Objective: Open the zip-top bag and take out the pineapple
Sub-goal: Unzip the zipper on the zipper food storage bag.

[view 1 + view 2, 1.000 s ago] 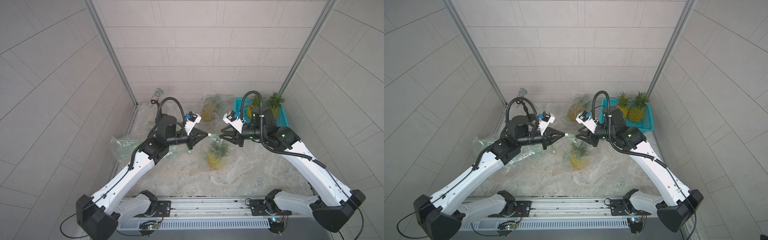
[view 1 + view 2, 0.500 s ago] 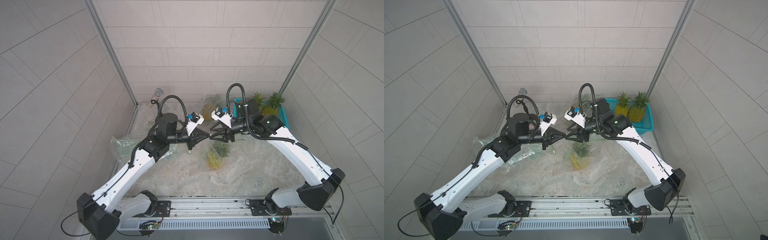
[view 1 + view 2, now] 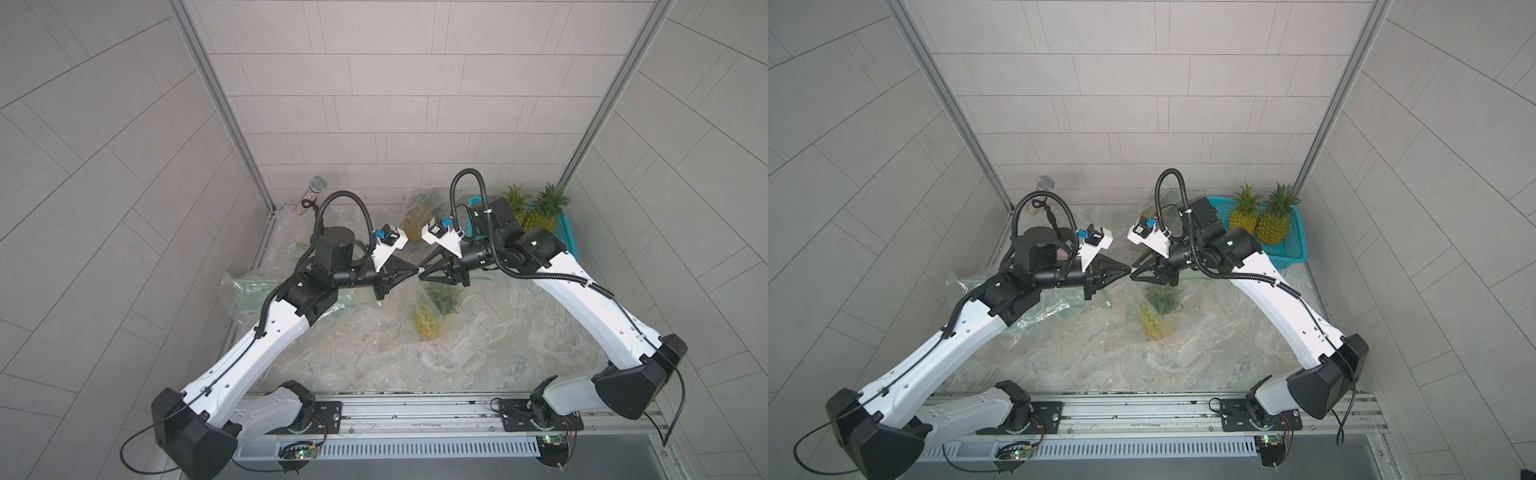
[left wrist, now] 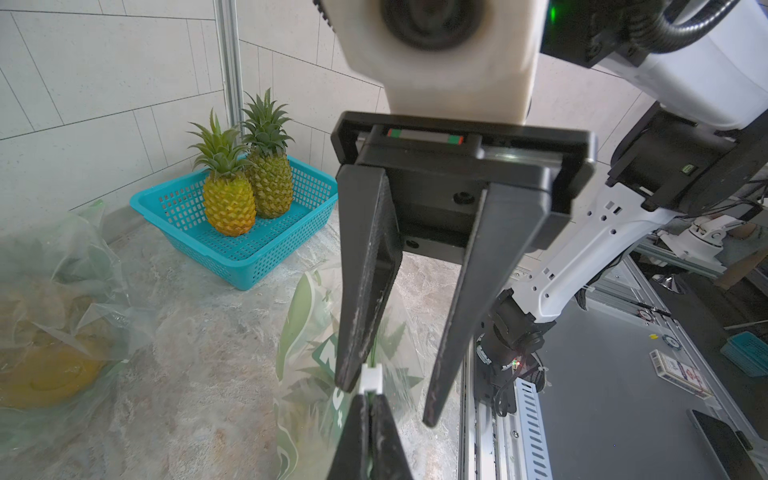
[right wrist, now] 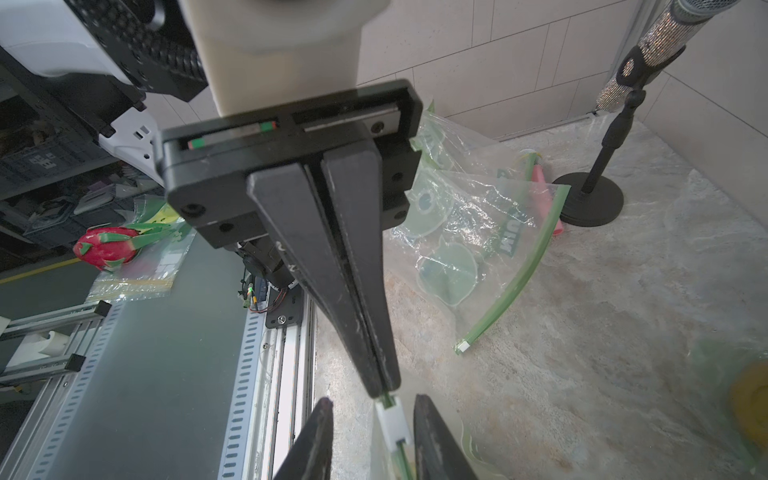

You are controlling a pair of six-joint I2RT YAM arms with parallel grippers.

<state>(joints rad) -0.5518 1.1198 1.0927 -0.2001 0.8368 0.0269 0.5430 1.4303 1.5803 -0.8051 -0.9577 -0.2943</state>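
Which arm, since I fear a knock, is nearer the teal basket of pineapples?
Right. The right arm runs close alongside the teal basket, its wrist joints by the rim; the left arm is on the opposite side of the table, well away.

In the left wrist view the left pincer (image 4: 370, 397) is cut off by the picture's edge past its tips, and the white camera housing (image 4: 436, 41) on the facing arm is blurred. In both top views the yellow pineapple (image 3: 426, 324) (image 3: 1152, 324) shows only hazily through the clear zip-top bag (image 3: 455, 322), its green crown partly hidden under the right pincer (image 3: 420, 273). In a top view the teal mesh basket (image 3: 567, 232) is partly hidden behind that arm.
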